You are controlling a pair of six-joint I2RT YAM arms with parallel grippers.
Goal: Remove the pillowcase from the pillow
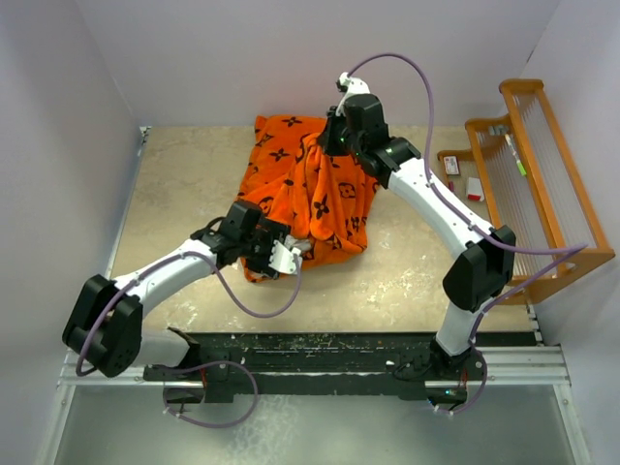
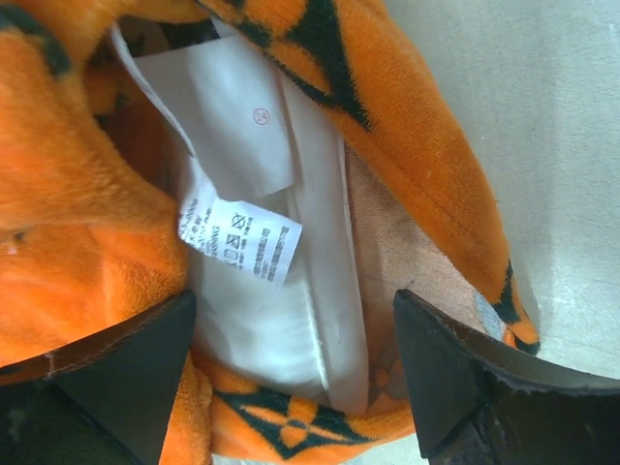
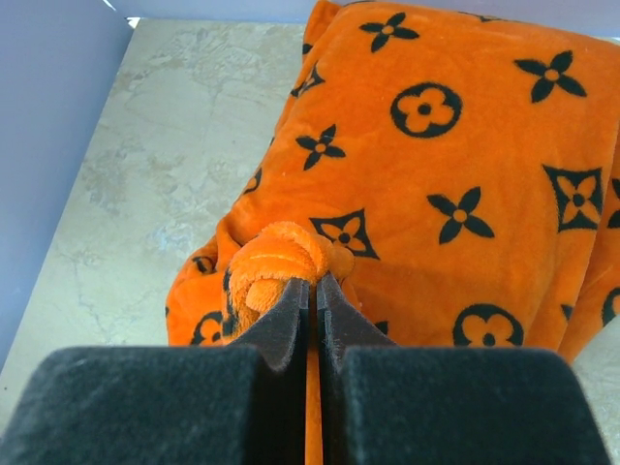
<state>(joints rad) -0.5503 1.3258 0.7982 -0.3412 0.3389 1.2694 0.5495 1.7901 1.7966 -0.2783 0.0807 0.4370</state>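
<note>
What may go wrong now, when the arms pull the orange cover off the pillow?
1. The right hand pinches only a small bunch of the pillowcase; the plush may slip out under pull.
2. The left hand is open at the case's mouth, around the pillow and its tag; it might close on the tag or orange fabric instead.

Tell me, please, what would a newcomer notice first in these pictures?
The bright orange pillowcase with dark motifs, heaped in the middle of the table, draws the eye first. The right gripper is shut on a bunched fold near its far edge. The open left gripper faces its near opening, where the white pillow and a printed tag show.
</note>
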